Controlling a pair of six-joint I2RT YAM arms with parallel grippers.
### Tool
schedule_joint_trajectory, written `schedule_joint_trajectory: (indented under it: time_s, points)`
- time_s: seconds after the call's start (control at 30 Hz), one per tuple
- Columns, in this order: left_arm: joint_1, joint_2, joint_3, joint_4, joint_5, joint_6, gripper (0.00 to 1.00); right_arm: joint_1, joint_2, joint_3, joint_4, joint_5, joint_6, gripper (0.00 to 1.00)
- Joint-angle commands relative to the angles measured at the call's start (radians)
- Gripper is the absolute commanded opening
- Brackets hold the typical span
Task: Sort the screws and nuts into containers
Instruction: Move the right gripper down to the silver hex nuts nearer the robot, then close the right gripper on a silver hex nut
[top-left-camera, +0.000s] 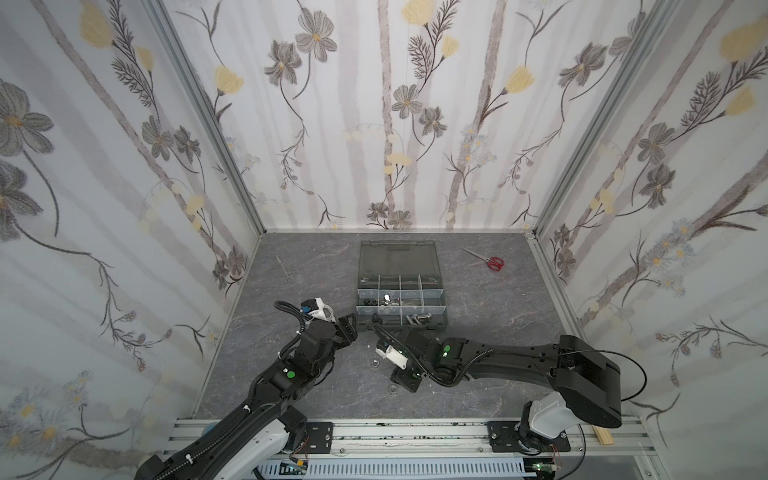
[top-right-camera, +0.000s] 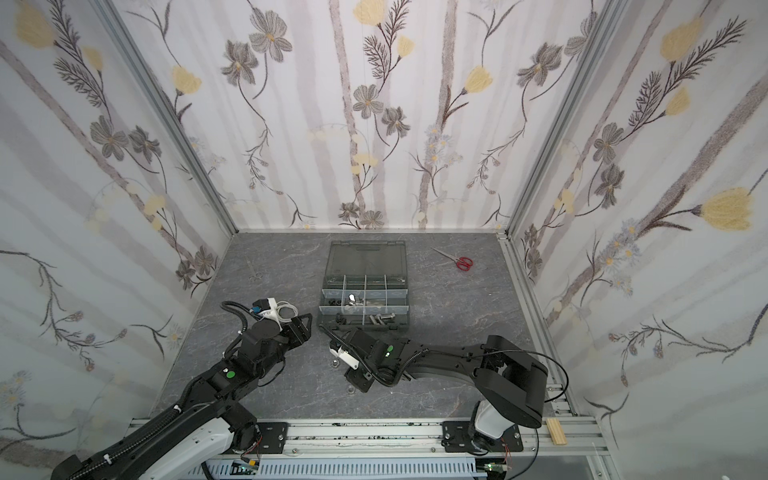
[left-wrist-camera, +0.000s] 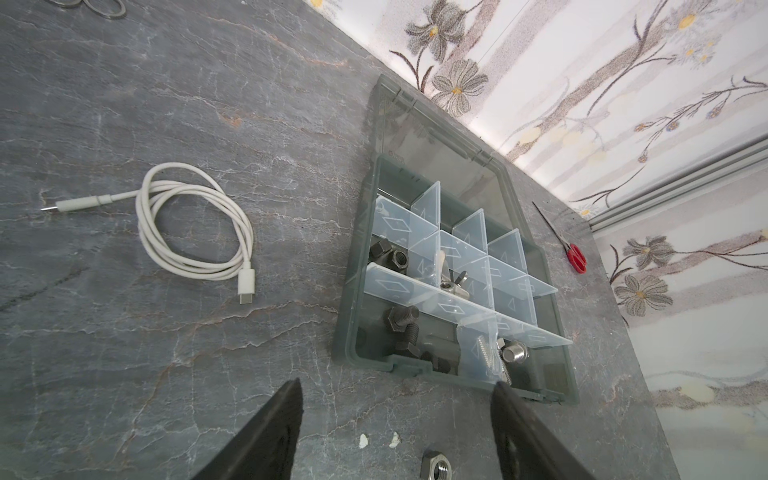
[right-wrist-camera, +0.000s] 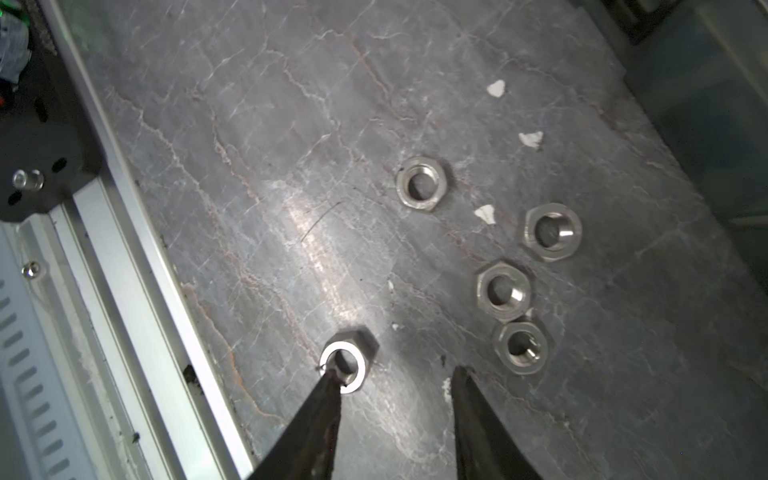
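The containers are pale-divided compartments in a dark grey case (top-left-camera: 443, 316) (top-right-camera: 405, 320) (left-wrist-camera: 345, 332) with its lid laid open. Black screws (left-wrist-camera: 402, 319) and silver screws (left-wrist-camera: 512, 353) lie in the near compartments; black nuts (left-wrist-camera: 388, 253) lie one row further in. Several silver nuts (right-wrist-camera: 503, 291) lie loose on the table. My right gripper (right-wrist-camera: 394, 372) (top-left-camera: 402, 380) is open just above the table; one fingertip (right-wrist-camera: 330, 376) overlaps a silver nut (right-wrist-camera: 345, 365), and nothing lies between the fingers. My left gripper (left-wrist-camera: 397, 384) (top-left-camera: 348, 328) is open and empty beside the case's near left corner, with one nut (left-wrist-camera: 434, 465) below it.
A coiled white cable (left-wrist-camera: 195, 232) lies left of the case. Red-handled scissors (top-left-camera: 494, 262) lie at the back right and metal forceps (top-left-camera: 284, 268) at the back left. Small white flecks (right-wrist-camera: 531, 139) dot the table. An aluminium rail (right-wrist-camera: 137, 257) runs along the front edge.
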Motion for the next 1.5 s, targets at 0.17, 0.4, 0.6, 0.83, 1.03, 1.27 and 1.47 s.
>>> schedule_joint_trajectory:
  time_s: [0.17,0.4,0.6,0.83,1.03,1.27,1.47]
  points:
    - [0.002,-0.008,-0.007,0.031,-0.011,-0.016,0.74,0.075,0.06,0.03,-0.031,0.022,-0.208,0.46]
    - [0.002,-0.034,-0.027,0.031,-0.005,-0.037,0.75,0.084,0.091,0.044,-0.023,0.015,-0.229,0.46]
    - [0.001,-0.062,-0.043,0.031,-0.011,-0.048,0.75,0.084,0.123,0.057,-0.036,0.049,-0.225,0.46]
    - [0.001,-0.08,-0.054,0.031,-0.011,-0.059,0.76,0.084,0.137,0.064,-0.03,0.071,-0.227,0.45]
    - [0.003,-0.079,-0.055,0.031,-0.013,-0.063,0.77,0.084,0.155,0.072,-0.031,0.065,-0.228,0.44]
    - [0.003,-0.079,-0.057,0.031,-0.015,-0.065,0.77,0.084,0.165,0.072,-0.036,0.065,-0.229,0.38]
    - [0.003,-0.079,-0.058,0.032,-0.016,-0.066,0.77,0.084,0.171,0.075,-0.039,0.069,-0.224,0.29]
